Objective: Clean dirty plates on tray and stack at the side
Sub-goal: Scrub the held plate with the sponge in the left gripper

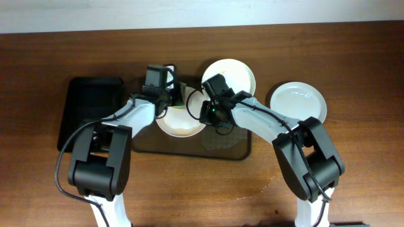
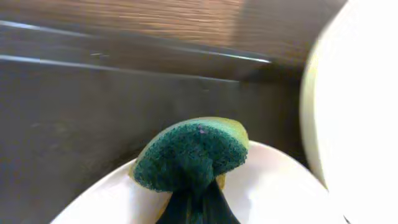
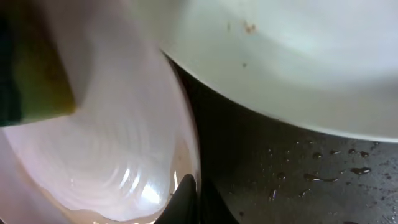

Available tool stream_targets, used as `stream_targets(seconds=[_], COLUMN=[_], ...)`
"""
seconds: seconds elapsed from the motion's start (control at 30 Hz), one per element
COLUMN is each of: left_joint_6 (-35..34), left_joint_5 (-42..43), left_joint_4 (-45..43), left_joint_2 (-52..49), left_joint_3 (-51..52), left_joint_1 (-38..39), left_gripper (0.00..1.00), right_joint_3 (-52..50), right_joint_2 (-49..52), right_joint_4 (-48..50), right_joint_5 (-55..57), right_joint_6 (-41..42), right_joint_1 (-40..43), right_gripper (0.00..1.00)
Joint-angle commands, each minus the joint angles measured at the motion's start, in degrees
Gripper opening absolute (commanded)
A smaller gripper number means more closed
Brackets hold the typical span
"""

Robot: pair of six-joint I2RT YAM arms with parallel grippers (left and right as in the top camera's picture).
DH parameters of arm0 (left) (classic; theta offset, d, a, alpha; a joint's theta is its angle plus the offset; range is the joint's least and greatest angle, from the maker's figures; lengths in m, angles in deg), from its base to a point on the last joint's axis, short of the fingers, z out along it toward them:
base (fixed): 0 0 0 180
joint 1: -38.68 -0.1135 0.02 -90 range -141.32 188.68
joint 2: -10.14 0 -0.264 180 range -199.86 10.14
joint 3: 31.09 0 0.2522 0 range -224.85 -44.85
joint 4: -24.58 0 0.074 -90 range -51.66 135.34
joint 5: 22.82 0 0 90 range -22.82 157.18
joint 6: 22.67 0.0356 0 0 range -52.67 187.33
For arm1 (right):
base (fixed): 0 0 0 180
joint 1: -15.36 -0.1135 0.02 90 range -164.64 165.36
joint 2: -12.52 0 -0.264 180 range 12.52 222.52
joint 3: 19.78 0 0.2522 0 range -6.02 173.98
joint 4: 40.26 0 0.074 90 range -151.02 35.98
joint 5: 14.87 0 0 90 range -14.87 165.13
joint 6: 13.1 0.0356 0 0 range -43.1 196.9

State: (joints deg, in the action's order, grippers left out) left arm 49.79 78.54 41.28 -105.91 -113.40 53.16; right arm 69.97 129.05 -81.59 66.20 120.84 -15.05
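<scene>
One white plate [image 1: 183,126] lies on the brown tray [image 1: 183,149]. My right gripper [image 1: 211,113] is shut on its right rim, as the right wrist view [image 3: 191,186] shows, with the plate [image 3: 112,124] tilted. My left gripper [image 1: 173,96] is shut on a green and yellow sponge [image 2: 193,152], which presses on this plate's [image 2: 280,193] far edge. A second plate [image 1: 230,75] with brown specks [image 3: 298,56] sits at the tray's back right. A third plate [image 1: 298,101] lies on the table to the right.
A smaller glossy black tray [image 1: 91,110] lies left of the brown tray. The brown tray's floor [image 3: 280,168] is wet with drops. The wooden table [image 1: 353,164] surrounds everything.
</scene>
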Motion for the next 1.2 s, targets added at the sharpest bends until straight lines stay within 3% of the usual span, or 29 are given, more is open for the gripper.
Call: stream_targets(seconds=[0.0,0.03,0.2,0.3,0.37,0.43,0.53,0.6,0.9,1.03,1.1,1.17], left_joint_6=[8.7,12.1,11.6,6.1,6.0,1.4,-1.3,-1.3,2.0,3.0,4.0,4.4], left_joint_5=[4.5,8.4,8.0,0.2,-0.9,-0.9,10.7,13.7,11.3,11.4,11.3,11.1], left_joint_4=[-0.8,0.9,7.7,18.4,23.9,27.0,29.2,30.6,50.7,55.5,55.7,55.9], left_joint_2=[-0.9,-0.9,-0.9,-0.9,-0.9,-0.9,-0.9,-0.9,-0.9,-0.9,-0.9,-0.9], left_joint_3=[0.2,0.2,0.2,0.2,0.2,0.1,-2.5,-4.5,-27.4,-35.7,-36.8,-36.8], left_joint_1=[0.9,0.7,-1.2,-3.5,-5.3,-7.0,-9.9,-10.5,-10.9,-12.2,-12.9,-13.2], left_gripper=[0.01,0.01,0.01,0.01,0.01,0.01,0.01,0.01,0.01,0.01,0.01,0.01], right_joint_3=[-0.2,-0.2,-0.2,-0.2,-0.2,-0.2,-0.2,-0.2,-0.2,-0.2,-0.2,-0.2], right_joint_2=[1.0,1.0,1.0,1.0,1.0,1.0,1.0,1.0,1.0,1.0,1.0,1.1], right_joint_4=[-0.7,-0.7,-0.7,-0.7,-0.7,-0.7,-0.7,-0.7,-0.7,-0.7,-0.5,0.1], right_joint_5=[0.1,0.1,0.1,0.1,0.1,0.1,0.1,0.0,-0.8,-0.8,-0.7,-0.5], right_joint_6=[-1.6,-1.7,-1.7,-1.7,-1.7,-1.7,-1.7,-1.7,-1.8,-1.7,-1.7,-1.7], right_joint_1=[-0.3,-0.3,-0.3,-0.3,-0.3,-0.3,-0.3,-0.3,-0.3,-0.3,-0.3,-0.3], right_gripper=[0.04,0.04,0.04,0.04,0.04,0.04,0.04,0.04,0.04,0.05,0.19,0.26])
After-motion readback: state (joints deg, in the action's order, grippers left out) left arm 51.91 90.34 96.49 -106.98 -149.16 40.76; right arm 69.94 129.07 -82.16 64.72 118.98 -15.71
